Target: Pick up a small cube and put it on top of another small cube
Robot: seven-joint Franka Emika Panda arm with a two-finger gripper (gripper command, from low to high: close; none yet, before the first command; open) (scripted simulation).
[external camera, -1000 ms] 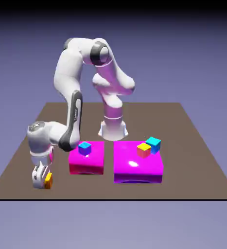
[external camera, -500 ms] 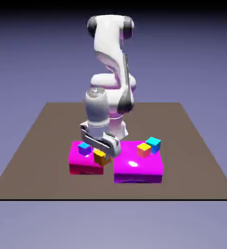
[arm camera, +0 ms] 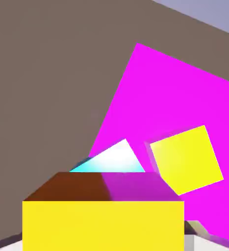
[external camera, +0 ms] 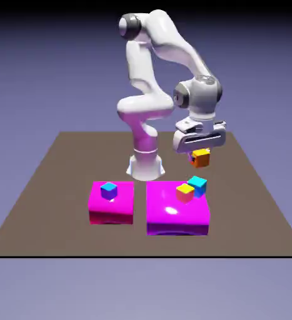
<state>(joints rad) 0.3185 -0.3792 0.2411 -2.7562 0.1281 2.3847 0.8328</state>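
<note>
The gripper (external camera: 200,154) is clamped on the small cube (external camera: 201,158), carrying it high so it clears the blocks. Right below sit the cyan cube (external camera: 198,185) and yellow-topped cube (external camera: 184,192), probably the drop spot.

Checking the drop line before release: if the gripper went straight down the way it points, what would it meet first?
Probably the cyan cube on the large magenta block; the gripper holds the small cube above it, though depth is uncertain.
</note>
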